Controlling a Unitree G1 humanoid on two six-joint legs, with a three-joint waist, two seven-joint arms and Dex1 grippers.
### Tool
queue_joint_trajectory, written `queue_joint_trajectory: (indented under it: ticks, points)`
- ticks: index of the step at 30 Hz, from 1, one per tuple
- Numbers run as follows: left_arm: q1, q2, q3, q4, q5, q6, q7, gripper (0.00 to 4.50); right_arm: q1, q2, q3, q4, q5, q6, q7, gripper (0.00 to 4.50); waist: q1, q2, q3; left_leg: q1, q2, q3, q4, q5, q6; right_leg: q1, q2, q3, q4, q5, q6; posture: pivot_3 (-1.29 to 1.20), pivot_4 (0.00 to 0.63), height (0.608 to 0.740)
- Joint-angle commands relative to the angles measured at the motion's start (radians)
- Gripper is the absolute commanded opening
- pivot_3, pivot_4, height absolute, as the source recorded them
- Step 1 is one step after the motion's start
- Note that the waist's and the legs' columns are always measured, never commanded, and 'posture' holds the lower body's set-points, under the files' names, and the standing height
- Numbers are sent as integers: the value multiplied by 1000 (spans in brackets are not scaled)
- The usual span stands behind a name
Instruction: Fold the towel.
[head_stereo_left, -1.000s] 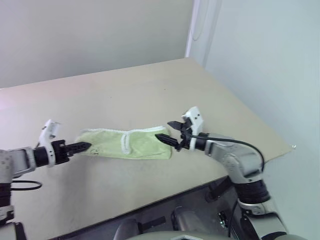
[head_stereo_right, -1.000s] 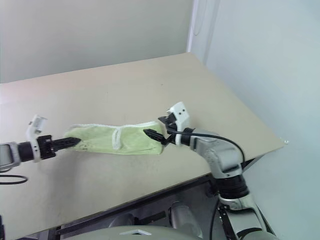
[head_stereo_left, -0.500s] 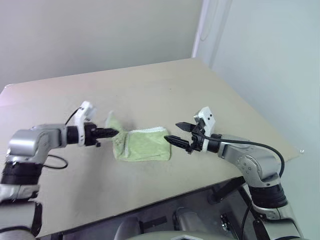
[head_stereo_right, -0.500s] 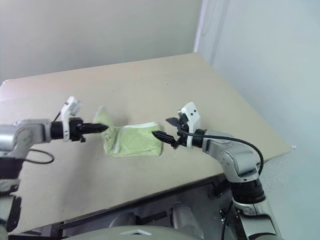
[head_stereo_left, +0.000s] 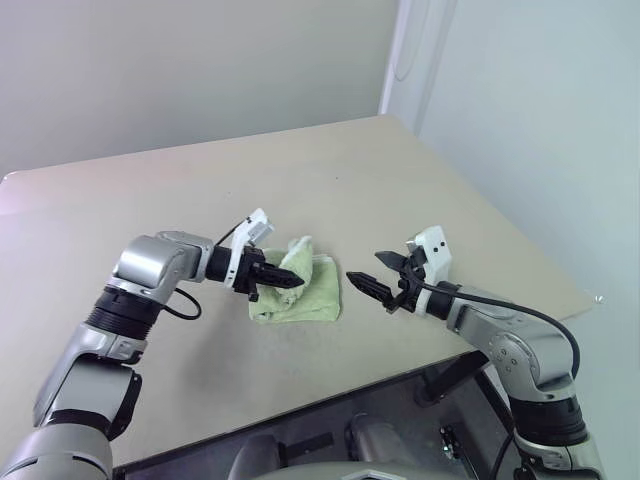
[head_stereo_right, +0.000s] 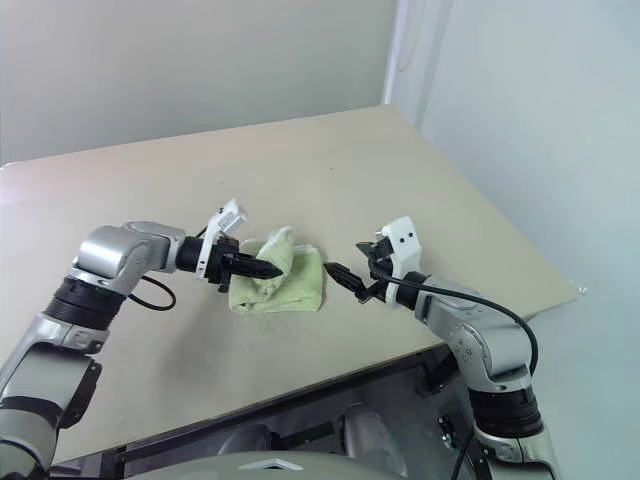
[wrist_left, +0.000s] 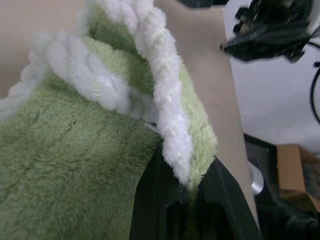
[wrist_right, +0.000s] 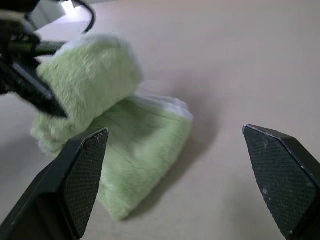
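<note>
Slippage threatens: left gripper (head_stereo_left: 290, 279) pinches only the soft lime-green terry towel (head_stereo_left: 305, 296)'s whitish hem, right gripper (head_stereo_left: 378, 277) gaping empty just beyond.

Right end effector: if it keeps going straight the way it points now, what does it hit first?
Most likely the towel, dead ahead between the open right end effector's fingers. The left end effector, clamped on the towel's raised fold, lies beyond.

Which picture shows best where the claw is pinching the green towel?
The left wrist view: the left claw is shut on the towel at its white hem. The head views show the whole folded bundle; the right wrist view shows the towel from its far side.
</note>
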Motion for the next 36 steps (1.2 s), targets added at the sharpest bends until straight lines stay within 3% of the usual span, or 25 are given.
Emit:
queue_joint_trajectory:
  ticks: [1,3,6,16,26,32,36]
  points:
    - [-4,-36,-12,16,39,-45,21,26,3,0,-26,-56,-1,-18,-28,4500,0,0,0,0,0,0,0,0,0,0,0,0,0,0,0,0,0,740]
    - [1,-53,-4,24,37,-53,17,26,3,-2,-23,-48,-8,-21,-39,4500,-2,0,0,0,0,0,0,0,0,0,0,0,0,0,0,0,0,740]
    - [14,-65,0,25,44,-73,5,795,1,-3,-21,-43,-8,-24,-45,4500,-1,0,0,0,0,0,0,0,0,0,0,0,1,0,0,0,0,740]
    - [17,-54,61,-15,10,-78,-3,4355,-17,-21,-15,-23,-9,-36,-27,4500,-1,0,0,0,0,0,1,0,0,0,0,0,0,0,0,0,0,740]
    - [74,71,179,-161,10,-148,14,4355,-116,20,-49,1,76,-28,4,4500,-2,1,0,1,0,0,0,0,0,0,0,0,1,0,0,0,0,740]
    - [161,74,287,-30,136,-519,135,4355,-248,82,99,108,30,-44,47,4500,-3,1,0,2,1,0,0,0,0,0,0,0,1,0,0,0,0,740]
    - [183,7,267,22,174,-603,188,4355,-296,137,191,264,-56,-111,59,4500,14,1,0,0,0,-1,1,0,0,1,0,-1,1,1,0,0,0,740]
